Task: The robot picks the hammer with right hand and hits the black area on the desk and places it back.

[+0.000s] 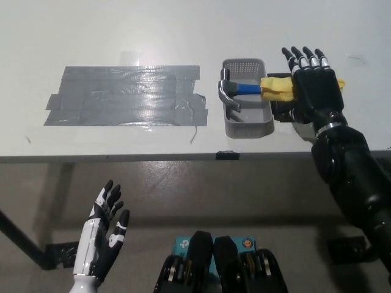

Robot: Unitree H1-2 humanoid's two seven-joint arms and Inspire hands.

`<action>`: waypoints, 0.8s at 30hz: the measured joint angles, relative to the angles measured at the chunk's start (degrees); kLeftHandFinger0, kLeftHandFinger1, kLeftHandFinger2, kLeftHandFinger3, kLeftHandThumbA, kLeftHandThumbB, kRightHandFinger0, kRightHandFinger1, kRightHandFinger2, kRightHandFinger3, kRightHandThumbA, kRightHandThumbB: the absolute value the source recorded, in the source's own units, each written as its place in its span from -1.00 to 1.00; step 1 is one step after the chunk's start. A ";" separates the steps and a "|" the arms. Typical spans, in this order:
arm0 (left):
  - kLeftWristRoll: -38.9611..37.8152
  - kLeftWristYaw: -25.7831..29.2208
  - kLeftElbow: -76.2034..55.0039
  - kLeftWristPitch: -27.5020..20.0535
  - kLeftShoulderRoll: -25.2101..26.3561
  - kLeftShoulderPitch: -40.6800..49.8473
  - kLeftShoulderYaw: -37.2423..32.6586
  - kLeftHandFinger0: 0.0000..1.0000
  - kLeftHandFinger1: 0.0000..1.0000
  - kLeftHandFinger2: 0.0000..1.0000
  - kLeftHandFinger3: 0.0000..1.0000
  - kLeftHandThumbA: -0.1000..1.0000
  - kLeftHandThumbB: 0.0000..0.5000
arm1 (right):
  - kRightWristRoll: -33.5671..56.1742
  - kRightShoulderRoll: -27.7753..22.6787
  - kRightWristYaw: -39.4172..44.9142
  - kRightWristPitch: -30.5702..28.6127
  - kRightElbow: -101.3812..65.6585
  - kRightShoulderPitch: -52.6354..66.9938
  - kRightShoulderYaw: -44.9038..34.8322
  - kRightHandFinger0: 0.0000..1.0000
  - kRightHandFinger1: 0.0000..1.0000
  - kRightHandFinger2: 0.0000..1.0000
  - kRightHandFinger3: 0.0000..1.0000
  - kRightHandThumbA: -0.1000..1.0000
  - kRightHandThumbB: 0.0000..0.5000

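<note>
Your hammer (244, 89) lies across the grey basket (247, 125), its steel head (227, 93) on the left rim, the blue neck running right and the yellow-wrapped grip (278, 87) sticking out over the basket's right rim. Your right hand (313, 85) sits flat over the far end of that grip, back of the hand up, fingers straight and spread and pointing away from the robot; it is released, not clasped on anything, and the black forearm runs down to the lower right. The basket stands on a pale desk (183, 30), with a small black block just beside its right wall, under the hand. To the left of the basket lies the black area (125, 96), a glossy patch of overlapping tape strips. Below the desk edge, your left hand (104, 235) rests at lower left, fingers apart and empty, over a dull floor.
</note>
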 measured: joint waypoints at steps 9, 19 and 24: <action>0.02 0.00 0.00 -0.01 0.01 -0.01 0.00 0.91 1.00 1.00 1.00 0.53 -1.00 | 0.39 0.33 -2.59 -0.48 4.71 -1.45 1.22 1.00 1.00 1.00 1.00 1.00 0.60; 0.03 0.01 0.02 -0.04 0.00 -0.01 0.00 0.87 1.00 1.00 1.00 0.55 -1.00 | 1.10 0.73 -6.91 -1.66 7.40 -2.16 2.16 0.06 -0.01 0.19 0.35 -0.27 0.24; 0.02 0.00 0.04 0.03 0.00 0.00 0.05 0.86 1.00 1.00 1.00 0.55 -0.96 | 1.09 0.92 -12.11 -3.49 11.55 -2.15 2.71 -1.00 -0.59 0.39 0.36 -1.00 -0.18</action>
